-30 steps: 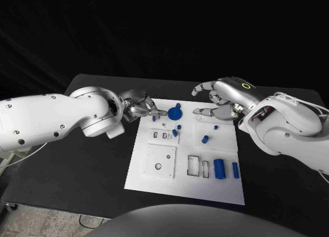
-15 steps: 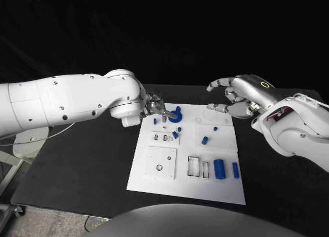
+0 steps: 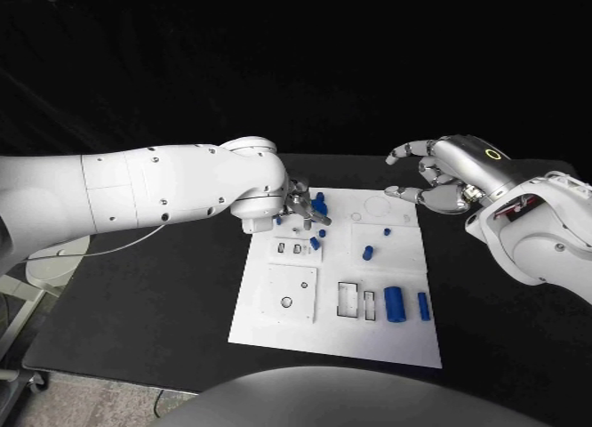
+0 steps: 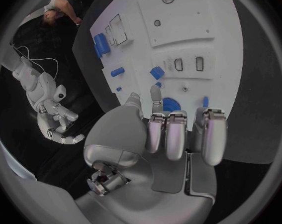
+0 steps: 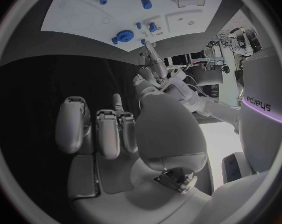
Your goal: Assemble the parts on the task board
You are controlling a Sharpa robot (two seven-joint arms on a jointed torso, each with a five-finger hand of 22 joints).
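Near the task board (image 3: 334, 342)'s far edge sits the small blue gear (image 3: 319, 206), probably light, stiff and slippery, best pinched at its rim by the empty spread-fingered left hand (image 3: 300, 205) hovering above.

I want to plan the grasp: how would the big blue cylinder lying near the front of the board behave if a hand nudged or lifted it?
The big blue cylinder lies on its side on the task board, so a sideways nudge would probably roll it. It looks like smooth, rigid plastic: likely light, stiff, and perhaps slippery under metal fingers.
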